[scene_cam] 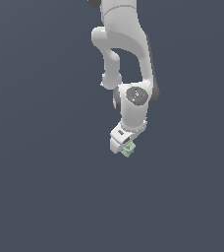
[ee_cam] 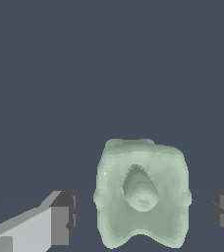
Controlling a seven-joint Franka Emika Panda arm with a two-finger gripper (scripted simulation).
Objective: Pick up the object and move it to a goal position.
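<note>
Squarely between end effector (ee_cam: 142,211) fingers, object (ee_cam: 142,197), untouched

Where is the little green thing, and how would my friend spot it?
Find the big white robot arm and follow it down to its gripper. The small pale mint-green blocky piece sits right at the tip, between the open fingers. It is the only green thing, with a hollow in its top.
</note>
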